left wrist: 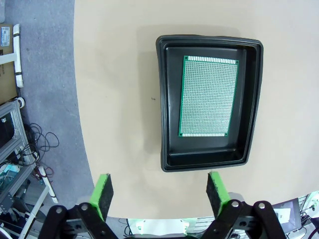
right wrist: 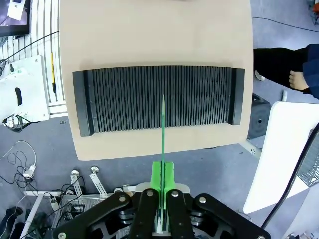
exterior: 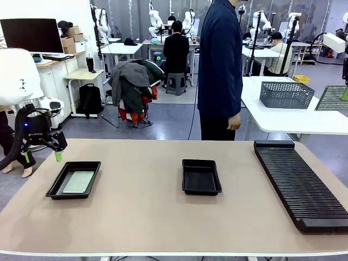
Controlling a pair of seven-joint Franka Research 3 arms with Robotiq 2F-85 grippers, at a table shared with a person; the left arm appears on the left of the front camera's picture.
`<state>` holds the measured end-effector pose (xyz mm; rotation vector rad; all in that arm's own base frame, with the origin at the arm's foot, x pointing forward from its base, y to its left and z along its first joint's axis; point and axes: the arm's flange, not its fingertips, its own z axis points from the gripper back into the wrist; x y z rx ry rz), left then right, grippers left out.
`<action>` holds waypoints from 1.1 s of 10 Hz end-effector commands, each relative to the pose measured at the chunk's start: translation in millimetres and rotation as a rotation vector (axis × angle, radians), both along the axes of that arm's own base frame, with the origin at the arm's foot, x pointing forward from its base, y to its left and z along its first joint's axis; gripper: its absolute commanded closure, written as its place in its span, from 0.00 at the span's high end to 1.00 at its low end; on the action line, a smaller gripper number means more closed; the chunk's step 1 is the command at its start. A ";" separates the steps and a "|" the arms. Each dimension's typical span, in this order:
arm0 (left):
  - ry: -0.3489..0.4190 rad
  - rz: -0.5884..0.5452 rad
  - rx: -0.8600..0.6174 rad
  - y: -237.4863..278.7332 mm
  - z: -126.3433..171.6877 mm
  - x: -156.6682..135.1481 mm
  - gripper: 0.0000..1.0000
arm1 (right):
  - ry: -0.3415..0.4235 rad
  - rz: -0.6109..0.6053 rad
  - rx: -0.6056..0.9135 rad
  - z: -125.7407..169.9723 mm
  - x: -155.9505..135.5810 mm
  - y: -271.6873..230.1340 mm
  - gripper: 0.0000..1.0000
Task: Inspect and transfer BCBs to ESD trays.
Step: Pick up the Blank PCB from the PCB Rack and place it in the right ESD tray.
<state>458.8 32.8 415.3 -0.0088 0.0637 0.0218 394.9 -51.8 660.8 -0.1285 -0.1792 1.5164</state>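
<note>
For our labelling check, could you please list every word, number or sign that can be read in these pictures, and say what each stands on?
None can be read.
Pale lettering on the body of the left gripper: too small to read.
Label on the box: blurred.
BCB, ESD trays, rack: no print visible.

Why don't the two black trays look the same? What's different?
The left tray has a green board lying flat on its floor; the middle tray is empty. The left tray sits near the left edge of the table, turned a little askew; the middle tray sits near the centre, squarer to it. Both are shallow, black and rectangular.
</note>
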 end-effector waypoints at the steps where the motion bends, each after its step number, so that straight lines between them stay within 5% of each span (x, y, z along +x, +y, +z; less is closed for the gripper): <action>1: -0.001 -0.001 0.001 -0.6 0.6 -1.0 1.00 | 0.002 0.000 -0.007 -0.6 0.5 0.0 0.00; 5: -0.001 -0.001 0.001 -0.6 0.6 -1.0 1.00 | 0.000 0.001 0.000 0.0 0.1 0.3 0.03; 11: -0.001 -0.001 0.001 -0.6 0.6 -1.0 1.00 | 0.322 -0.719 0.489 -49.5 25.0 33.4 0.03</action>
